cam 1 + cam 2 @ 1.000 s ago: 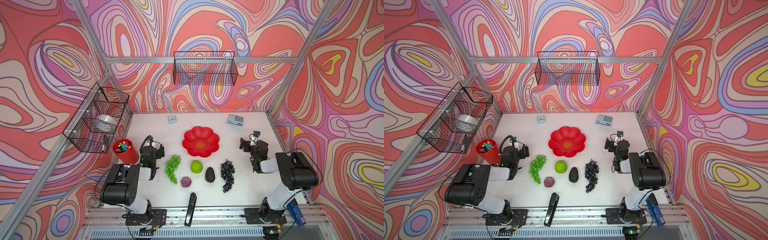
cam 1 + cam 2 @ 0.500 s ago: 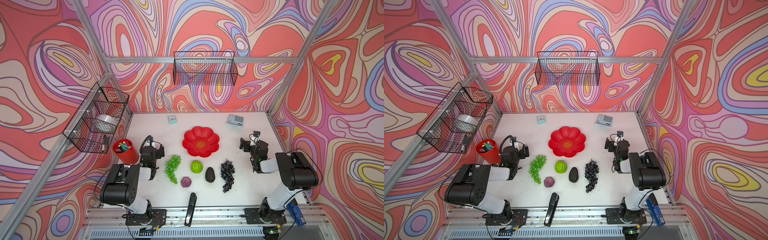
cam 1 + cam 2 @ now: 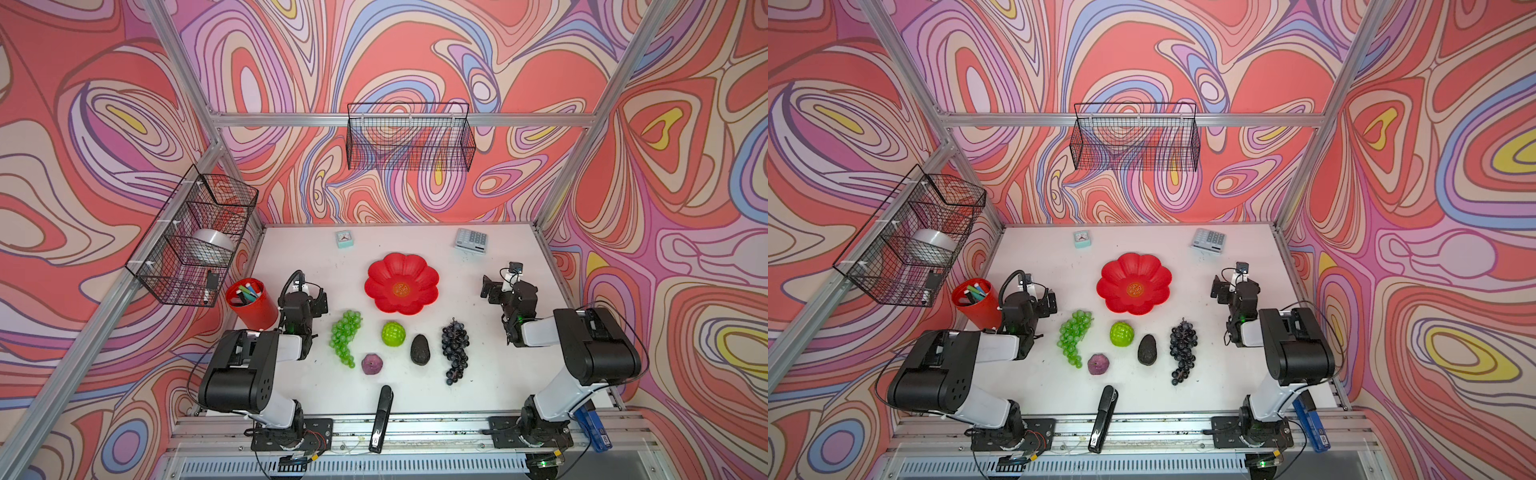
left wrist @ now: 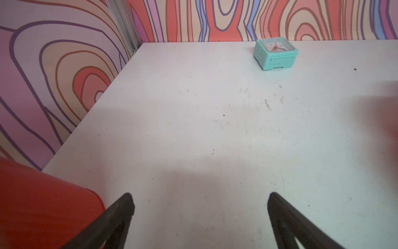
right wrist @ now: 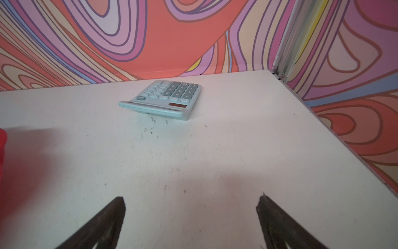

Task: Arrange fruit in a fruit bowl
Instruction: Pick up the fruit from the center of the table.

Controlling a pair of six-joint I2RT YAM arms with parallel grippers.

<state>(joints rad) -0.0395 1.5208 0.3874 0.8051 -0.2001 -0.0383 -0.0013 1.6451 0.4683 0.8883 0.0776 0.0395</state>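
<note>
Looking like a fresh setup: left gripper (image 4: 199,200) and right gripper (image 5: 191,202) both hang spread wide and empty, while the fruit (image 3: 393,333) sits in a row at lower centre of a top view, just below the empty bowl (image 3: 424,274), presumably so either arm reaches it.

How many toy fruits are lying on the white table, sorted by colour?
Green: 2, the green grape bunch and the bumpy ball
Purple: 1, the small round fruit
Blackish: 2, the dark grape bunch and the avocado-shaped oval
Total: 5, all outside the red bowl
</note>
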